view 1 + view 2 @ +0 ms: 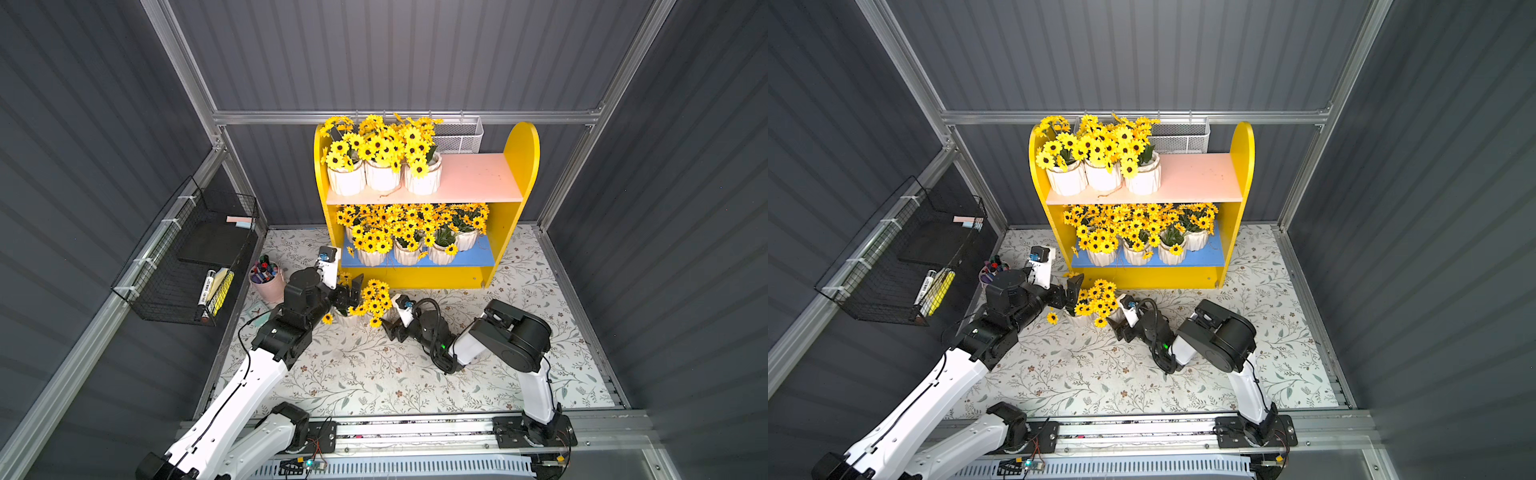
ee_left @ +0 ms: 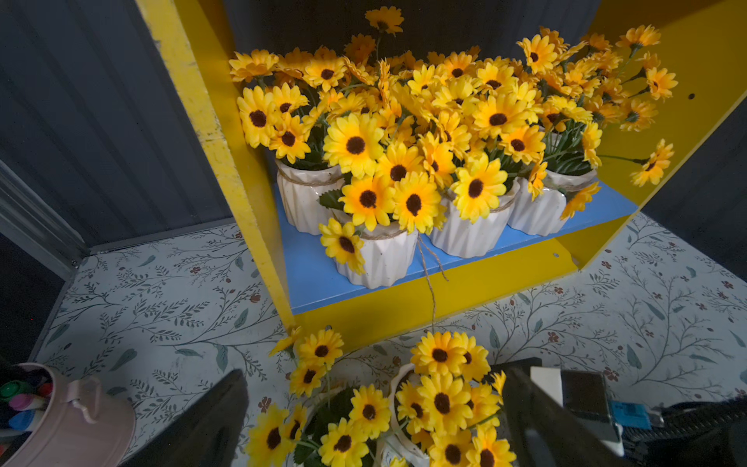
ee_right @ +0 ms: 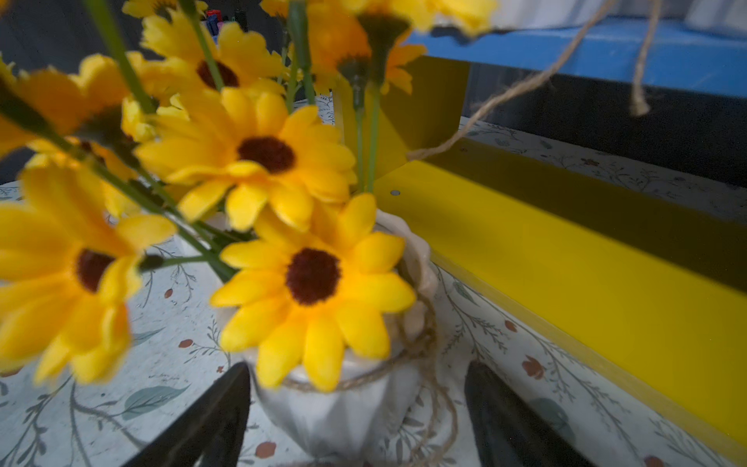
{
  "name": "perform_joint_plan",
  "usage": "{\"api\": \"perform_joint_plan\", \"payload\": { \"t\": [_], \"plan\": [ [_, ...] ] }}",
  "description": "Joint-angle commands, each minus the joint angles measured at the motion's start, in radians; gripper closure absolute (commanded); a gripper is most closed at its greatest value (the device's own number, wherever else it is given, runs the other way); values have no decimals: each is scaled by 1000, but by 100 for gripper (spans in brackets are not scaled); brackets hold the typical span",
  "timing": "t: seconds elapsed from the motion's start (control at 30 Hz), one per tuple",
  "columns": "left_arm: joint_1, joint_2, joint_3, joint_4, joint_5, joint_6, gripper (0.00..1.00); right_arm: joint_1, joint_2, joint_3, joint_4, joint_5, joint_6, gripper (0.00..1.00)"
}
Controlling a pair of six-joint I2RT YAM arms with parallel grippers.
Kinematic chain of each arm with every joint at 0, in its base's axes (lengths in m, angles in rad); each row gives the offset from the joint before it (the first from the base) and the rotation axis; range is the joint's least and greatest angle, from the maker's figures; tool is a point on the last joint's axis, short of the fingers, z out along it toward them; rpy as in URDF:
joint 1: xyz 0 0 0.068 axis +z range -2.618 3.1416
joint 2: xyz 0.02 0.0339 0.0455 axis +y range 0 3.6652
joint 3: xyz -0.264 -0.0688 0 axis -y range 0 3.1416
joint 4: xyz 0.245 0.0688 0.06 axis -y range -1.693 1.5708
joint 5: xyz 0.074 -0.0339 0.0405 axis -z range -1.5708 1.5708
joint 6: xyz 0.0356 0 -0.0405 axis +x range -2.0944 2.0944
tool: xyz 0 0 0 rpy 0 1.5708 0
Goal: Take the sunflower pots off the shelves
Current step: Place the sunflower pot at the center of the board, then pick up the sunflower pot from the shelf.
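Right pincer stood with its two black fingers apart, one on each side of a white floor pot. A small gap showed on both sides, so it was clamped on nothing. This pot stood upright on the flowered mat, just near of the shelves. The left pincer was also wide apart and empty. It hung at the left and far side of the same bunch of flowers, and its opening faced the blue lower board. Other sunflower pots were not yet taken off: three upper pots stood on the left part of the pink upper board, and a crowded group stood on the lower board. As I judge it, the coming move turned on one relation: the nearest of these pots lay close to the left pincer and toward the left half of the shelves, so the left arm was nearer. The front pot on the lower board lay almost straight ahead of the left pincer, with its long axis upright, so the fingers should come level from its two sides. Its hanging twine could perhaps catch.
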Motion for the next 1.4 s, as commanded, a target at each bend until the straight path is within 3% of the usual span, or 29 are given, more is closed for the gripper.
{"api": "perform_joint_plan", "payload": {
  "t": [0.0, 0.2, 0.33, 0.5, 0.67, 0.9, 1.17, 1.37],
  "plan": [
    [-7, -16, -3, 15, 17, 7, 1, 16, -65, -68, 6, 3, 16, 15],
    [-6, -39, 5, 10, 27, 11, 1, 31, -303, -209, -98, 88, 58, 12],
    [-6, -55, 9, 10, 56, 14, 0, 41, -562, -222, -362, 63, 66, 12],
    [-7, -62, 26, 4, 119, 17, 1, 43, -924, 1, -1030, 135, 72, 9],
    [-7, -75, 42, 11, 193, 33, 1, 39, -1061, 146, -1147, 267, -10, 1],
    [-6, -85, 66, 14, 294, 43, 1, -18, -985, 424, -1213, 300, -132, 1],
    [-7, 1, 174, 39, 296, 58, 1, -227, -776, 737, -1218, 142, -120, 1],
    [-5, 4, 122, 69, 293, 60, 1, -335, -618, 901, -1217, 4, -87, 1]
  ]
}}
